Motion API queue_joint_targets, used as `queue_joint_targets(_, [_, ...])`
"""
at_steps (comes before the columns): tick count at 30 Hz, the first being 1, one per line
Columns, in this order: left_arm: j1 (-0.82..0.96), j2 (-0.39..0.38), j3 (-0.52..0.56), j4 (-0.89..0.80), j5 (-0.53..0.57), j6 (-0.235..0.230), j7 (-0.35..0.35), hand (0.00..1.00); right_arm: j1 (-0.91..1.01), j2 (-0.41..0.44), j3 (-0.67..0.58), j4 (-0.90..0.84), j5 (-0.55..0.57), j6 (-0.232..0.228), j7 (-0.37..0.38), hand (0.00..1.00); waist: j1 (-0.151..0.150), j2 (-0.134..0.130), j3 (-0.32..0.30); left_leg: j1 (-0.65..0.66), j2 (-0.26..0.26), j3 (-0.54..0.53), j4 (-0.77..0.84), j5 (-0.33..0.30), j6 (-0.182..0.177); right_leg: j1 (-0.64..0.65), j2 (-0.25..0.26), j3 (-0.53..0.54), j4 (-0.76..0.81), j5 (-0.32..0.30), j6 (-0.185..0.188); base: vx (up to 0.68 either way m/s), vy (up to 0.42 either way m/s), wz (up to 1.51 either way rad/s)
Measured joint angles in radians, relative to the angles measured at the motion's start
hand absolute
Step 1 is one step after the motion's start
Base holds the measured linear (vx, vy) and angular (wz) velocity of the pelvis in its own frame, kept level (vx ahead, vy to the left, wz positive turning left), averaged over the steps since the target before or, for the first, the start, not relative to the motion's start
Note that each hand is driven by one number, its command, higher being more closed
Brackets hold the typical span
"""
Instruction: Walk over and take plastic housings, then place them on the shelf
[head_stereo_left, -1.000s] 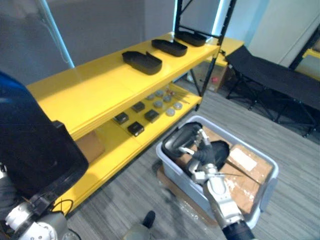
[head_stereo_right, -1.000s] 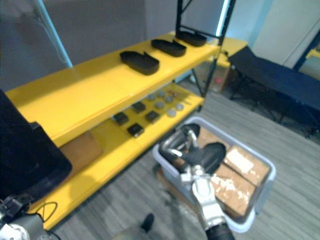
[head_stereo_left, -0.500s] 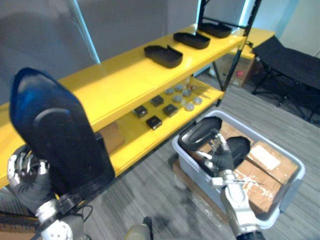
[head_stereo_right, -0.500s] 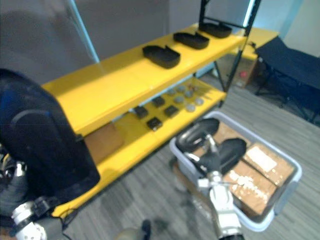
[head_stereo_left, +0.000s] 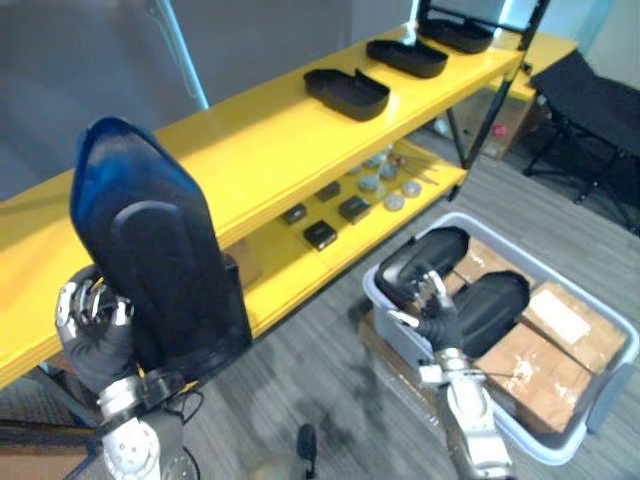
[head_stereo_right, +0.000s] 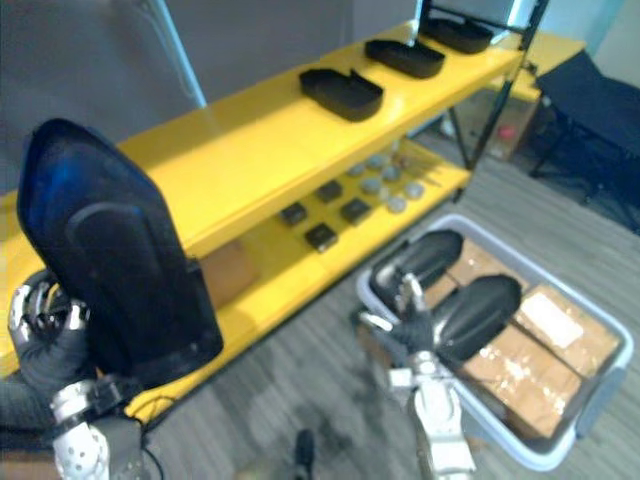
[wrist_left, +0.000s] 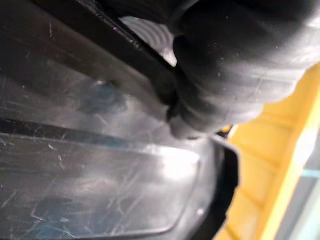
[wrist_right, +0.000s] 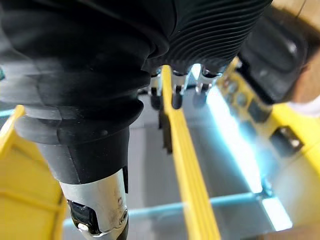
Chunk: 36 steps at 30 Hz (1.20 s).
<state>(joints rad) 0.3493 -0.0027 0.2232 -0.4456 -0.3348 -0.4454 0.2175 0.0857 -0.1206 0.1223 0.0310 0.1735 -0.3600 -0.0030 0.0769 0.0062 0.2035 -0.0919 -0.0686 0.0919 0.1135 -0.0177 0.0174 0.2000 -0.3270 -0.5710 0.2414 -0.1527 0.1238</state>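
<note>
We found the left hand (head_stereo_left: 92, 330) at the lower left of the frame, fingers curled round the edge of a large black plastic housing (head_stereo_left: 160, 270). The housing stood upright in that grasp, in front of the near end of the yellow shelf (head_stereo_left: 250, 140). In the left wrist view its scuffed glossy surface (wrist_left: 100, 165) lay right against the hand.

We noted the right hand (head_stereo_left: 432, 312) at lower centre, fingers loosely spread and holding nothing, poised over the near rim of the grey bin (head_stereo_left: 565, 445). Inside the bin lay two further housings (head_stereo_left: 495, 305) side by side, next to cardboard boxes (head_stereo_left: 540, 370).

Three housings (head_stereo_left: 345, 92) lay in a row on the shelf's top level, toward the upper right. Small parts (head_stereo_left: 340, 210) sat on the lower level.
</note>
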Motion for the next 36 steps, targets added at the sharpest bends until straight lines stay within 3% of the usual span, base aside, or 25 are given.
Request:
queue_joint_targets(2, [-0.003,-0.001,0.0,-0.007,0.022,-0.001,-0.003,1.0,-0.006,-0.001,-0.002,0.001,0.0,-0.022,-0.006,0.0,0.002,-0.005,0.005,0.005,-0.012,-0.006,0.004,-0.015,0.009,0.001,-0.022,-0.001,0.063,-0.013,-0.007,-0.02,-0.001,0.29])
queue_joint_targets(3, [-0.01,0.003,0.0,-0.007,0.044,-0.002,-0.005,1.0,-0.004,-0.005,-0.004,0.001,0.0,-0.031,-0.022,0.0,-0.005,-0.007,0.006,0.009,-0.015,-0.026,0.005,-0.015,0.01,-0.038,-0.05,0.018,0.18,-0.007,-0.032,0.0,0.03,0.59])
queue_joint_targets(4, [-0.022,0.018,0.0,-0.007,0.065,-0.002,-0.005,1.0,0.0,-0.005,-0.006,0.002,0.0,-0.037,-0.032,0.0,-0.011,-0.002,0.008,0.024,-0.014,-0.032,0.0,-0.015,0.01,-0.087,-0.068,0.082,0.307,0.021,-0.115,0.02,0.042,0.65])
queue_joint_targets(5, [-0.027,0.031,0.0,-0.007,0.073,-0.002,-0.005,1.0,0.001,-0.004,-0.013,0.002,0.0,-0.039,-0.037,0.0,-0.014,-0.005,0.011,0.031,-0.014,-0.034,-0.001,-0.017,0.013,-0.112,-0.068,0.12,0.363,0.048,-0.16,0.06,0.068,0.65])
queue_joint_targets(6, [-0.038,0.059,0.002,-0.013,0.09,-0.002,-0.002,1.0,0.004,-0.004,-0.03,0.002,-0.001,-0.049,-0.04,0.0,-0.027,-0.004,0.013,0.056,-0.01,-0.066,-0.003,-0.021,0.023,-0.166,-0.059,0.207,0.475,0.132,-0.22,0.1,0.028,0.77])
queue_joint_targets(7, [-0.055,0.089,0.003,-0.014,0.107,-0.005,-0.001,1.0,0.015,0.01,-0.047,-0.003,-0.001,-0.065,-0.039,0.0,-0.039,0.007,0.012,0.056,-0.001,-0.122,-0.001,-0.023,0.039,-0.205,-0.001,0.288,0.502,0.018,-0.153,0.09,0.014,0.88])
queue_joint_targets(9, [-0.119,0.114,0.003,-0.006,0.106,-0.004,-0.004,1.0,0.024,0.014,-0.08,-0.025,-0.001,-0.079,-0.033,0.0,-0.049,0.0,0.013,0.051,0.013,-0.196,-0.005,-0.019,0.045,-0.243,0.104,0.35,0.393,-0.091,-0.13,0.08,-0.039,0.99])
queue_joint_targets(11, [-0.191,0.123,0.007,0.041,0.088,0.0,-0.006,1.0,0.011,0.01,-0.134,-0.028,0.0,-0.081,-0.019,0.0,-0.049,0.001,0.014,0.045,0.016,-0.241,-0.002,-0.02,0.045,-0.303,0.176,0.413,0.239,-0.089,-0.117,0.09,-0.047,0.76])
queue_joint_targets(13, [-0.213,0.13,0.011,0.079,0.059,0.011,-0.001,1.0,0.005,0.001,-0.157,-0.028,0.013,-0.087,-0.003,0.0,-0.063,0.007,0.017,0.053,0.016,-0.28,0.0,-0.028,0.041,-0.342,0.214,0.487,0.101,-0.052,-0.071,0.1,-0.074,0.61])
queue_joint_targets(15, [-0.204,0.131,0.0,0.094,0.057,0.016,-0.001,1.0,0.019,-0.002,-0.16,-0.046,0.029,-0.094,0.01,0.0,-0.073,0.006,0.013,0.06,0.009,-0.332,0.004,-0.045,0.02,-0.337,0.233,0.551,0.023,-0.022,-0.045,0.12,-0.157,0.82])
queue_joint_targets(17, [-0.189,0.13,-0.013,0.082,0.057,0.015,-0.003,1.0,0.031,-0.001,-0.156,-0.124,0.05,-0.095,0.041,0.0,-0.074,-0.028,-0.007,0.056,-0.013,-0.382,-0.002,-0.061,0.001,-0.314,0.227,0.582,-0.036,-0.005,-0.048,0.22,-0.27,0.96])
queue_joint_targets(18, [-0.18,0.126,-0.013,0.078,0.057,0.015,-0.004,1.0,0.028,-0.002,-0.156,-0.142,0.05,-0.096,0.051,0.0,-0.069,-0.046,-0.016,0.057,-0.016,-0.379,-0.002,-0.069,-0.006,-0.299,0.221,0.577,-0.056,0.025,-0.041,0.23,-0.283,0.82])
queue_joint_targets(19, [-0.155,0.105,-0.018,0.07,0.056,0.016,-0.005,1.0,0.02,-0.005,-0.158,-0.158,0.05,-0.097,0.068,0.0,-0.064,-0.044,-0.021,0.061,0.0,-0.363,0.0,-0.085,-0.012,-0.288,0.216,0.54,-0.061,0.091,-0.037,0.24,-0.277,0.82])
queue_joint_targets(21, [-0.12,0.078,-0.043,0.07,0.045,0.018,-0.014,1.0,0.026,-0.012,-0.16,-0.16,0.066,-0.094,0.074,0.0,-0.07,-0.008,-0.037,0.056,0.062,-0.291,0.0,-0.083,-0.03,-0.252,0.225,0.455,-0.068,0.093,-0.053,0.26,-0.24,1.0])
queue_joint_targets(22, [-0.117,0.056,-0.056,0.07,0.035,0.019,-0.037,1.0,0.026,-0.021,-0.17,-0.158,0.072,-0.091,0.073,0.0,-0.073,0.014,-0.043,0.055,0.097,-0.228,-0.005,-0.065,-0.059,-0.224,0.234,0.414,-0.084,0.092,-0.055,0.27,-0.166,1.04])
queue_joint_targets(24, [-0.116,0.035,-0.078,0.06,0.029,0.019,-0.059,1.0,0.025,-0.029,-0.185,-0.154,0.072,-0.087,0.065,0.0,-0.068,0.034,-0.052,0.075,0.122,-0.157,-0.042,-0.042,-0.088,-0.184,0.244,0.374,-0.098,0.092,-0.055,0.24,-0.094,0.88])
queue_joint_targets(26, [-0.115,0.033,-0.088,0.044,0.028,0.018,-0.075,1.0,0.022,-0.027,-0.196,-0.148,0.071,-0.088,0.057,0.0,-0.065,0.041,-0.056,0.115,0.13,-0.133,-0.086,-0.023,-0.086,-0.154,0.249,0.376,-0.098,0.091,-0.056,0.15,0.012,0.48])
queue_joint_targets(31, [-0.112,0.035,-0.088,0.033,0.025,0.015,-0.083,1.0,0.02,0.045,-0.187,-0.138,0.065,-0.086,-0.002,0.0,-0.056,0.005,-0.062,0.146,0.121,-0.1,-0.109,-0.021,-0.087,-0.142,0.239,0.404,-0.101,0.088,-0.06,0.09,0.047,-0.02])
queue_joint_targets(36, [-0.113,0.037,-0.094,0.033,0.017,0.015,-0.104,1.0,0.067,0.08,-0.178,-0.138,0.065,-0.085,-0.038,0.0,-0.067,-0.012,-0.074,0.186,0.119,-0.041,-0.144,-0.022,-0.088,-0.13,0.239,0.443,-0.135,0.087,-0.06,-0.01,0.011,-0.38])
